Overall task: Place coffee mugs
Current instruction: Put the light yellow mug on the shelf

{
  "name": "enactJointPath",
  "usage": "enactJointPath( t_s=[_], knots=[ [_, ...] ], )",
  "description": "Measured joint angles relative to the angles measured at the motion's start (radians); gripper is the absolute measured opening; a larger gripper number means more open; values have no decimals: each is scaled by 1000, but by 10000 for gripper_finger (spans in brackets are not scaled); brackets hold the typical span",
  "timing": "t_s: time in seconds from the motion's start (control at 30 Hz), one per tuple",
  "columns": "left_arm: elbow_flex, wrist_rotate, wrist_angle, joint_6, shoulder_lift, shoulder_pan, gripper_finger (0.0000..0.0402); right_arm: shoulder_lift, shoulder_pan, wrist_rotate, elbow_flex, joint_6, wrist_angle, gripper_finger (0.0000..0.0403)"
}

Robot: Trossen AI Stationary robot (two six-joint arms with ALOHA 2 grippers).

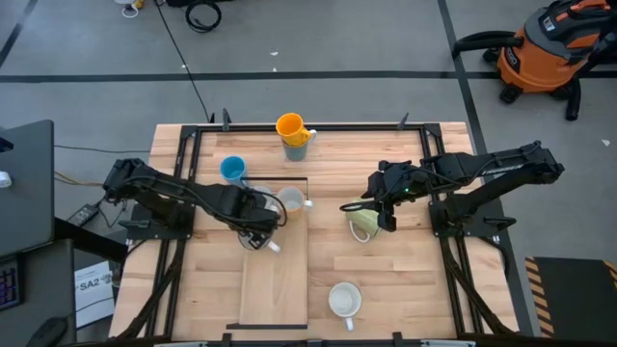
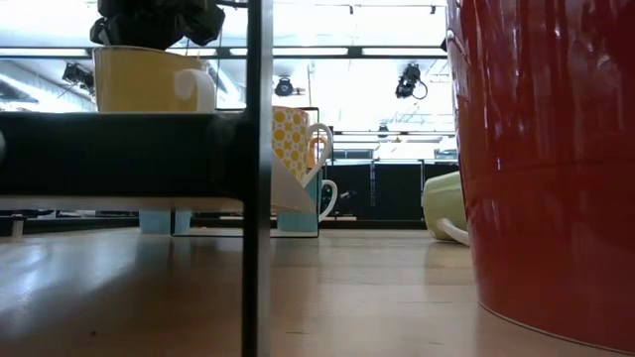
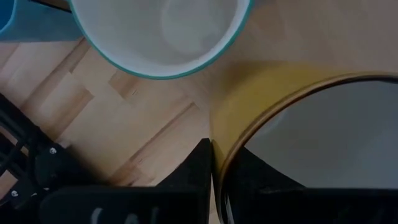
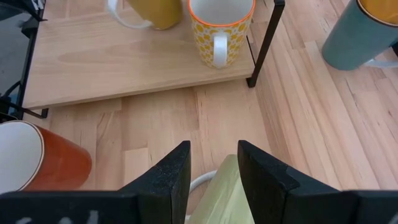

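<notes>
High view, tabletop (image 1: pixel 386 280) seen from above. Your left gripper (image 1: pixel 273 218) sat over the raised shelf board (image 1: pixel 275 280) at centre, its fingers (image 3: pixel 198 169) nearly shut on the rim of a yellow mug (image 3: pixel 280 99); a teal-rimmed white mug (image 3: pixel 161 37) stood just beside it. Your right gripper (image 4: pixel 212 163) hovered over the pale green mug (image 1: pixel 363 225), fingers part-way open, the mug tilted right of the board. On the shelf, a yellow-dotted mug (image 4: pixel 221 31) stood upright near its corner post. A bright blue mug (image 1: pixel 232 170) stood at the board's far left. An orange-topped mug stack (image 1: pixel 293 133) stood at the far edge, and a red mug with a white inside (image 1: pixel 344 300) near the front, closest to the low camera.
</notes>
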State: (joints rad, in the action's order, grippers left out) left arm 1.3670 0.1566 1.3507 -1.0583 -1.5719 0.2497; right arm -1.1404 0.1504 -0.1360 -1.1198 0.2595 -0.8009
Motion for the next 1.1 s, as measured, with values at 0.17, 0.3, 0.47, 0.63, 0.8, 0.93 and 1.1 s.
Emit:
enactJointPath(
  t_s=[0.17, 0.3, 0.47, 0.63, 0.8, 0.93, 1.1],
  knots=[
    [0, 7, 2, -12, 0, 0, 36, 0, 0, 0, 0, 0, 0, 138],
    [0, 6, 2, -12, 0, 0, 36, 0, 0, 0, 0, 0, 0, 138],
    [0, 7, 2, -44, 0, 0, 36, 0, 0, 0, 0, 0, 0, 138],
    [0, 7, 3, -62, 0, 0, 39, 0, 0, 0, 0, 0, 0, 138],
    [0, 8, 5, -108, 1, 0, 70, 0, 0, 0, 0, 0, 0, 138],
    [0, 7, 5, -112, 1, 0, 94, 0, 0, 0, 0, 0, 0, 138],
    [0, 7, 6, -142, 1, 0, 112, 0, 0, 0, 0, 0, -1, 139]
  ],
)
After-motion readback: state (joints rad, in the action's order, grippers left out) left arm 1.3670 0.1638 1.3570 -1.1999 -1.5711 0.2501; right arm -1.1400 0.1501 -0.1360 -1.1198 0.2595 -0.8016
